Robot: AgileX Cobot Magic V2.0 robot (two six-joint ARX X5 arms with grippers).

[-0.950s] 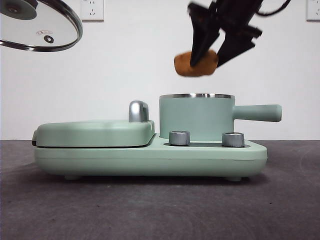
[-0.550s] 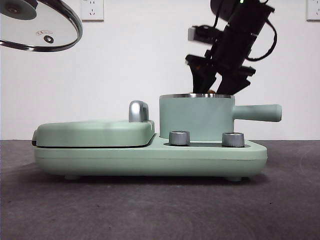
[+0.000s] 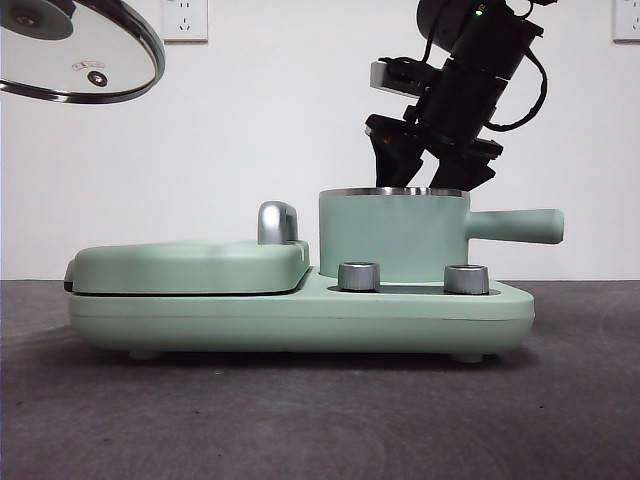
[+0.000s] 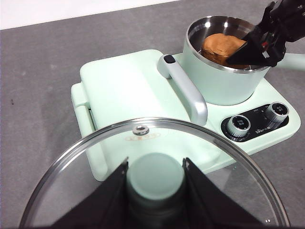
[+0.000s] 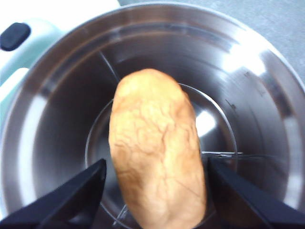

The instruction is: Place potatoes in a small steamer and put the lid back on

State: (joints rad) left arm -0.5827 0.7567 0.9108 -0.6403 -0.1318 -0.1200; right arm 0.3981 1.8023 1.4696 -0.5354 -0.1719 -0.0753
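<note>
Bright, even light — soft shadows
Glare whitens the small steamer (image 5: 248,52) steel wall; the potato (image 5: 155,152) looks slightly blurred.

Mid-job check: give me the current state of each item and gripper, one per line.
potato: inside the steamer, between the open right jaws.
small steamer: upright on the cooker base, uncovered.
lid: held off the pot, in the air.
left gripper: shut on the lid's knob.
right gripper: open, at the steamer's mouth.
griddle cover: closed.
</note>
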